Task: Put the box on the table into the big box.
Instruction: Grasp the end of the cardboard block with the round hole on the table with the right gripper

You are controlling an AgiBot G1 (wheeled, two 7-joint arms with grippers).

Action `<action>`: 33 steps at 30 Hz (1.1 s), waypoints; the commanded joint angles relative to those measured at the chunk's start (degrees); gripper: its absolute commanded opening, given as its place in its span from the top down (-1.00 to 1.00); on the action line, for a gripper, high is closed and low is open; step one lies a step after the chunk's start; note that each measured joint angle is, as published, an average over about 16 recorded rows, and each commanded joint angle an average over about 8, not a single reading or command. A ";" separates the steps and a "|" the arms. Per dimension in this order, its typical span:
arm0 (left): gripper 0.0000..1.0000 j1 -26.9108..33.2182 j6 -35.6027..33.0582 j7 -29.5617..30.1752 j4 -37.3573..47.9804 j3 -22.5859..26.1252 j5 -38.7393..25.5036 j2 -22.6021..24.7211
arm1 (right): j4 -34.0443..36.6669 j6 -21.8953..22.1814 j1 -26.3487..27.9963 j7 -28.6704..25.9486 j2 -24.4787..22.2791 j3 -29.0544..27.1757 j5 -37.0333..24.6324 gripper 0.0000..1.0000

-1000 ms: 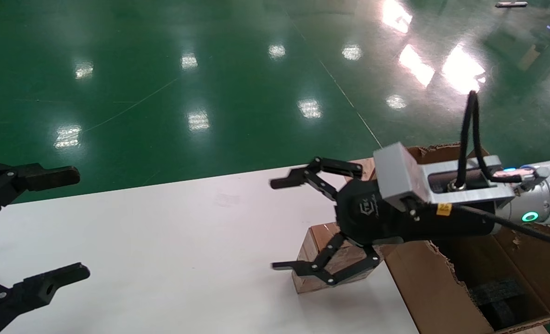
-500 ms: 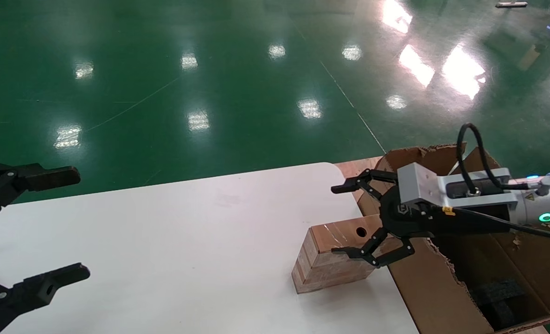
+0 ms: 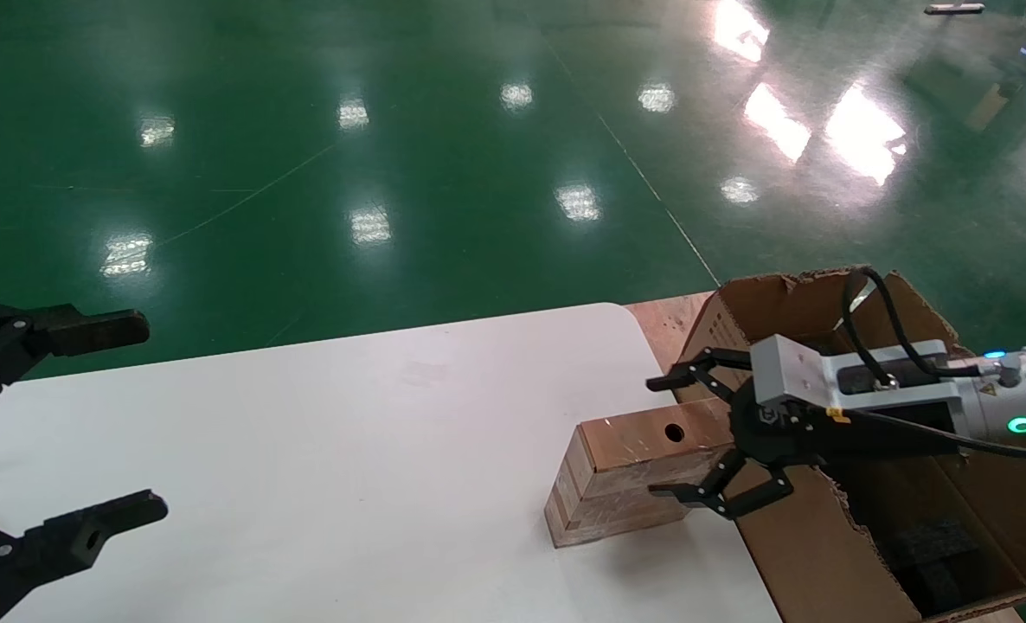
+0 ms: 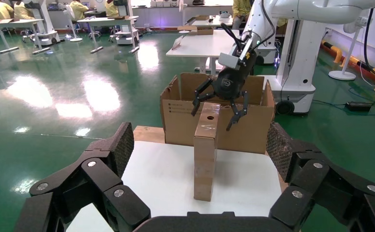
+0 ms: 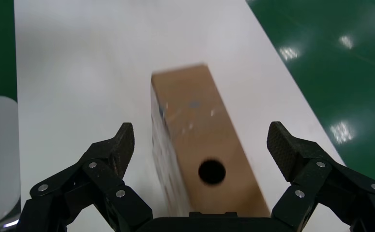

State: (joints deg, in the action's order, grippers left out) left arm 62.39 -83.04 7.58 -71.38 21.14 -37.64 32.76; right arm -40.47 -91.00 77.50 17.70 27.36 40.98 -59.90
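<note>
Right claw point(image 3: 682, 437) sits at the lower right of the head view, its fingers spread wide on either side of the near end of the box point(image 3: 630, 472), without touching it. One box stands on the bench point(image 3: 305, 450) near the bench's right edge, its glossy copper face with one round hole turned up, pale layered sides below. Just to its right stands the one big box point(image 3: 790, 536), torn flaps open, with dark foam inside at the lower right.

From the left wrist view the box point(image 4: 205, 145) shows as a narrow upright slab in the centre, the right claw point(image 4: 219, 104) straddling its far end and the big box point(image 4: 214, 123) directly behind; small print on the carton's side is visible here.

Only the right wrist view looks straight down the box point(image 5: 204, 150), the hole low in the frame between the parted fingers.

Left claw point(image 3: 72, 428) hangs at the left edge of the head view, also spread, holding nothing.
</note>
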 commanded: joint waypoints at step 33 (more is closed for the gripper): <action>-1.00 -0.01 0.02 -0.01 0.01 0.00 0.01 -0.01 | 9.47 -0.02 8.20 5.42 2.81 14.30 2.08 -0.96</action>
State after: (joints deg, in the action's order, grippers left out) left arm 62.38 -83.03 7.58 -71.37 21.15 -37.63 32.76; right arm -31.20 -91.01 85.57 23.03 30.11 54.97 -57.85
